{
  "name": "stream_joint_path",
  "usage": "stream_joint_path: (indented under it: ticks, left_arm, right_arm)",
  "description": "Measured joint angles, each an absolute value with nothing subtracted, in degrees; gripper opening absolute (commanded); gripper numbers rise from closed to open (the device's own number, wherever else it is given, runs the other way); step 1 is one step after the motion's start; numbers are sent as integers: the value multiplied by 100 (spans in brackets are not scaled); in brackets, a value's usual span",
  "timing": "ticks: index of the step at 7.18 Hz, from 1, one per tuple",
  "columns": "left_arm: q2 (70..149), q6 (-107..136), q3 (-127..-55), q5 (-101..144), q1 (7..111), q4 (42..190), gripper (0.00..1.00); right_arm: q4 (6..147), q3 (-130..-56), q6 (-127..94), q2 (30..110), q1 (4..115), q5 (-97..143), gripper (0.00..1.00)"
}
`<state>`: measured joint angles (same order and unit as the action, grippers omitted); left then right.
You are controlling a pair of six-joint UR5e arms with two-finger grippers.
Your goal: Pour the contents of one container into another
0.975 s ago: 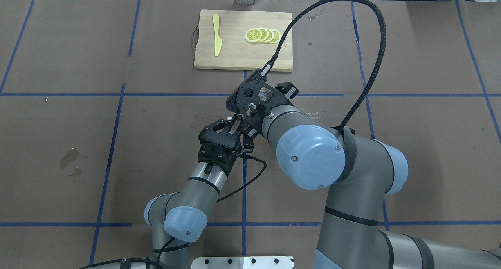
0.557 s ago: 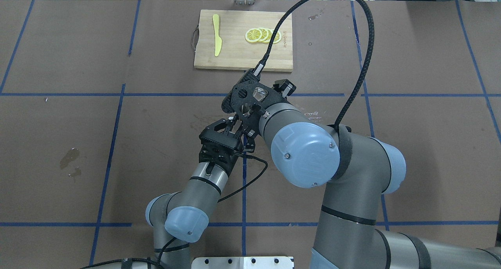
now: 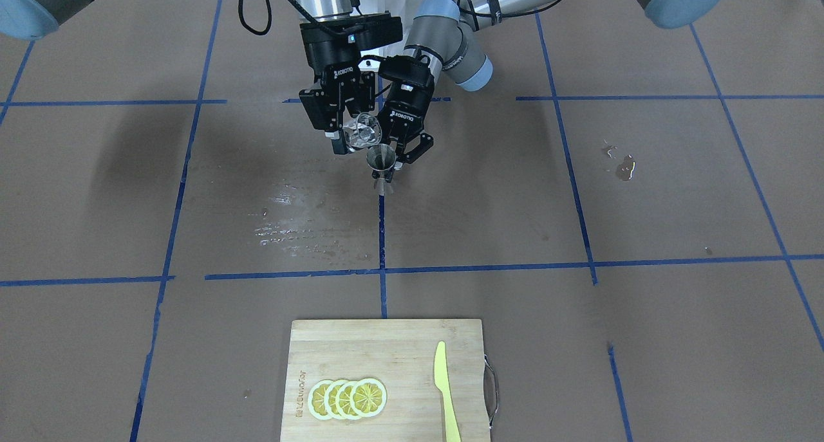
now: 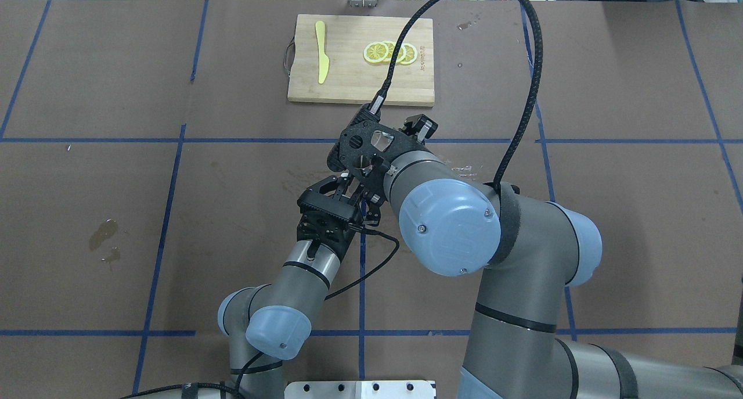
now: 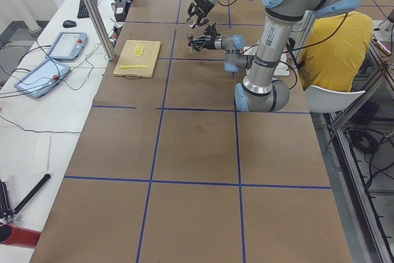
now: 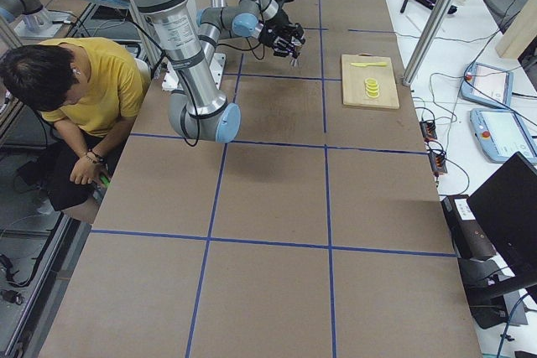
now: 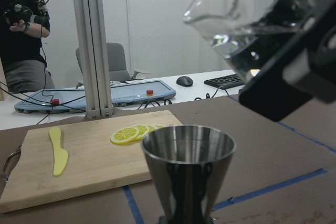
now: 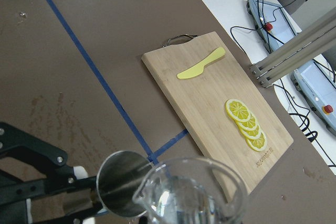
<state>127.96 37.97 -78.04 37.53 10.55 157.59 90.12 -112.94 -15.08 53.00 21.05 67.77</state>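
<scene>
My right gripper [image 3: 353, 133] is shut on the clear glass tumbler [image 3: 362, 131], which is tilted with its lip toward the jigger. Water lies inside the tumbler [image 7: 247, 19] near the lip, and no stream shows. The silver jigger [image 3: 382, 164] stands upright just below and beside that lip, with my left gripper [image 3: 389, 166] shut on its lower half. From the right wrist, the tumbler's rim [image 8: 191, 190] overlaps the jigger's open mouth [image 8: 122, 182]. In the overhead view both containers are mostly hidden under the right wrist, and the left gripper [image 4: 342, 185] shows only in part.
A wooden cutting board [image 3: 386, 345] with lemon slices [image 3: 347, 398] and a yellow plastic knife [image 3: 444, 390] lies on the far side from the robot. Wet smears [image 3: 293, 226] mark the brown mat left of the jigger. A person in yellow [image 6: 80, 81] sits behind the robot.
The right wrist has turned a little, its cable swinging along. The left arm has barely moved.
</scene>
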Motion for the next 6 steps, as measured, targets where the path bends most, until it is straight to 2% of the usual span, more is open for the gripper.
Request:
stream_joint_path:
  ticks: [6]
  left_arm:
    - [12796, 3797, -7829, 3753, 1055, 15759, 0]
  right_arm:
    - [9663, -11303, -468, 5063, 2153, 6617, 0]
